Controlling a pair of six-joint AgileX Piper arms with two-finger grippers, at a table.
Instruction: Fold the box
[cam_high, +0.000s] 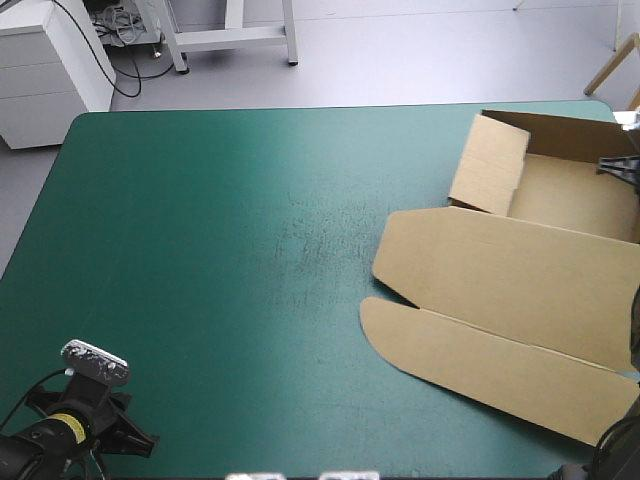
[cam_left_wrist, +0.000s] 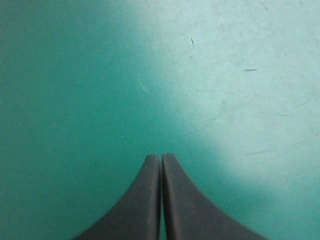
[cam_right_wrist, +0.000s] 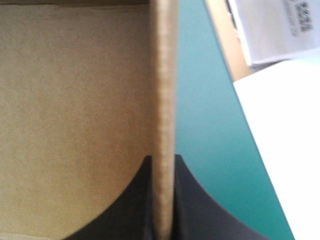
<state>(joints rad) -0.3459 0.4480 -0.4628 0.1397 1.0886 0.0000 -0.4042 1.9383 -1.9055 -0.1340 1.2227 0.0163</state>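
Brown corrugated board, cut and creased, makes up the box (cam_high: 520, 270), which lies on the teal-green cover of the bench (cam_high: 200, 250), under and around the right tool (cam_right_wrist: 162, 161). That tool's two broad black fingers (cam_right_wrist: 192, 205) are all but pressed together, pinching one upright wall (cam_right_wrist: 165, 75) of the box, seen edge-on between them. To one side of the fingers lies the box's bare inner floor (cam_right_wrist: 75, 125). To the other side runs a strip of teal-green cover, up to the bench's edge.

From above, the part of the box nearest the right tool stands as an open tray (cam_high: 570, 190). Its far wall is raised, and so is a side wall (cam_high: 488, 165) (the one facing the left arm). Nearer the robot than this tool, the lid (cam_high: 510, 275) lies flat on the cover. A rounded flap (cam_high: 470, 360) lies flat along the lid's near edge.

The left tool (cam_left_wrist: 161, 159) is well apart from the box, by the bench's near left corner. Its black fingers (cam_left_wrist: 142, 205) meet in one pointed arch with nothing between them. Ahead of it is only bare cover, marked with a few faint scratches.
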